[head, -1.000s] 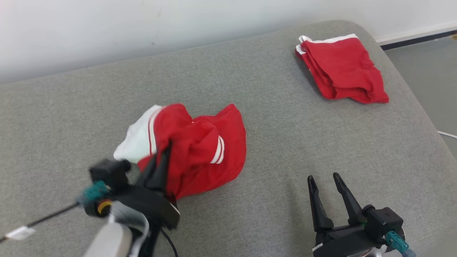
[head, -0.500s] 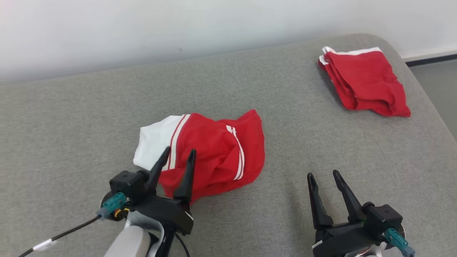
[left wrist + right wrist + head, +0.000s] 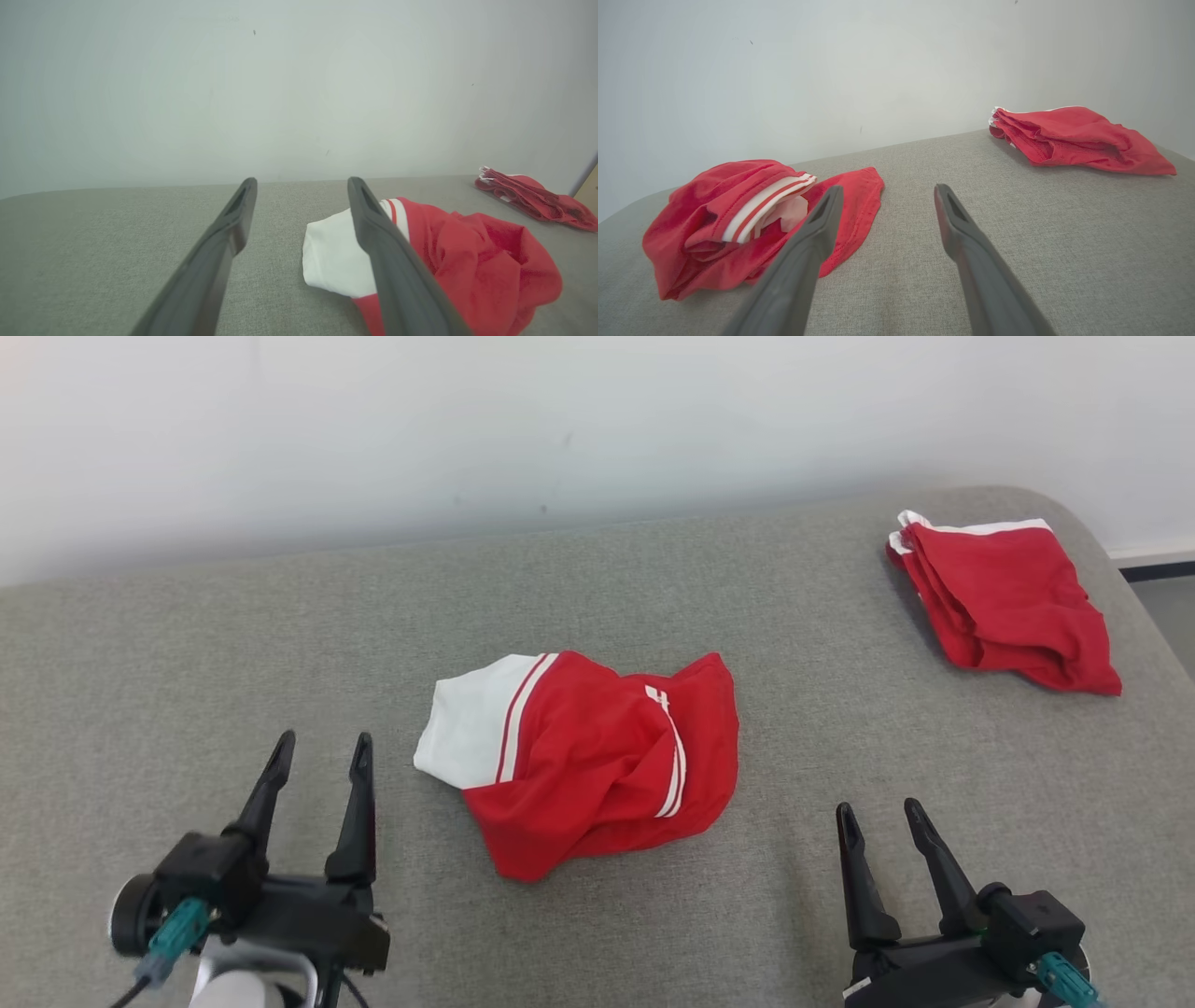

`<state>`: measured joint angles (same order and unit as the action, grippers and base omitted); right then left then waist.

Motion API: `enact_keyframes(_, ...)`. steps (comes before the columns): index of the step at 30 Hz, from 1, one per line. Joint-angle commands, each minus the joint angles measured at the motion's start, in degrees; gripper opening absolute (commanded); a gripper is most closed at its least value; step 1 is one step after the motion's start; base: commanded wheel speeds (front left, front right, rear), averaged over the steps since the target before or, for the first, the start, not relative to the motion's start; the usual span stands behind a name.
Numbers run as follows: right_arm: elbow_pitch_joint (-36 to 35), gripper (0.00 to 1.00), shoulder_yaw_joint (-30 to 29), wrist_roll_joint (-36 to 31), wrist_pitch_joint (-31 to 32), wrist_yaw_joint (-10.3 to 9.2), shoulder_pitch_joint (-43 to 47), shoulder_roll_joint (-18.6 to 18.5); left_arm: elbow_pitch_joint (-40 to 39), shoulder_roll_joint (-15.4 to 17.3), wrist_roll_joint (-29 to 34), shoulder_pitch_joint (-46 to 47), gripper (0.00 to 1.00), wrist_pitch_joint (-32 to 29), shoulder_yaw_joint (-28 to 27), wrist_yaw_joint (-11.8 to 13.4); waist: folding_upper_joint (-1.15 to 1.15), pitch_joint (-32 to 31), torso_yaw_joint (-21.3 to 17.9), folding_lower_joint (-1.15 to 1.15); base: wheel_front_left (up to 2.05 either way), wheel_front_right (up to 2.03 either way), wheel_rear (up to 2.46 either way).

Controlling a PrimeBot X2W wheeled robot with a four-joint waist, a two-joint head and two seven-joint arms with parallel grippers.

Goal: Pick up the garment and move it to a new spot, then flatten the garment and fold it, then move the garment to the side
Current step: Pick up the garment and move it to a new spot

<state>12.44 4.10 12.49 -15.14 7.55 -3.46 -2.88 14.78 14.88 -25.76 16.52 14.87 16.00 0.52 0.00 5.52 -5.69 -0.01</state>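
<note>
Crumpled red-and-white fabric garment (image 3: pixel 588 765) laid at frame centre on grey upholstered surface (image 3: pixel 187 644), likely for flattening. Left hand (image 3: pixel 323 739), right hand (image 3: pixel 878 807) held open, empty, at lower corners.

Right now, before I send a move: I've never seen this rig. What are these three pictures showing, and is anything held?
It is a wheeled robot with two arms. The wide picture comes from its head, looking down on a grey fabric surface; the other two come from wrist cameras, one on each arm. The left fingers and right fingers stand open, holding nothing. Between them, farther out, lies a crumpled red and white garment; a folded red garment with white trim lies at the far right.
</note>
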Motion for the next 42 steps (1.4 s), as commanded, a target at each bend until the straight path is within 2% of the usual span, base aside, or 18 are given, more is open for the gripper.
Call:
enact_keyframes(1, -0.3, 1.00, -0.4, -0.2, -0.1, -0.15, 0.5, 0.0, -1.7, 0.2, 1.5, -2.3, 1.00, 0.3, -1.2, 0.5, 0.00, -0.4, 0.8, 0.01, 0.00, 0.00, 0.00)
enact_keyframes(5, -0.5, 1.00, -0.9, -0.1, -0.1, -0.15, 1.1, 0.0, -5.2, -0.3, 5.0, -7.5, 1.00, 0.3, -4.7, 1.0, 0.00, -0.4, 1.4, 0.01, 0.00, 0.00, 0.00)
enact_keyframes(9, -0.7, 1.00, -1.2, -0.2, -0.1, -0.15, 1.4, 0.0, -8.7, -2.8, 7.3, -12.7, 1.00, 0.3, -10.6, 1.1, 0.00, -0.7, 2.0, 0.01, 0.00, 0.00, 0.00)
enact_keyframes(12, -0.7, 1.00, -1.3, -0.4, -0.1, -0.15, 1.7, 0.1, -9.9, -5.7, 8.4, -16.2, 1.00, 0.2, -14.5, -0.6, 0.00, -1.2, 2.6, 0.01, 0.00, 0.00, 0.00)
enact_keyframes(19, -0.2, 1.00, -1.7, -0.9, -0.1, -0.15, 2.6, 0.1, -9.5, -9.2, 12.8, -20.5, 1.00, 0.2, -19.3, -4.5, 0.00, -2.5, 3.8, 0.01, 0.00, 0.00, 0.00)
enact_keyframes(26, 0.2, 1.00, -1.6, -0.8, -0.1, -0.15, 3.7, 0.0, -10.5, -11.1, 18.3, -23.1, 1.00, 0.2, -21.1, -5.1, 0.00, -3.9, 4.7, 0.01, 0.00, 0.00, 0.00)
enact_keyframes(42, 0.4, 1.00, -0.8, -0.7, -0.1, -0.15, 4.6, 0.0, -10.9, -12.0, 18.2, -24.7, 1.00, 0.2, -22.3, -4.8, 0.00, -4.5, 5.1, 0.01, 0.00, 0.00, 0.00)
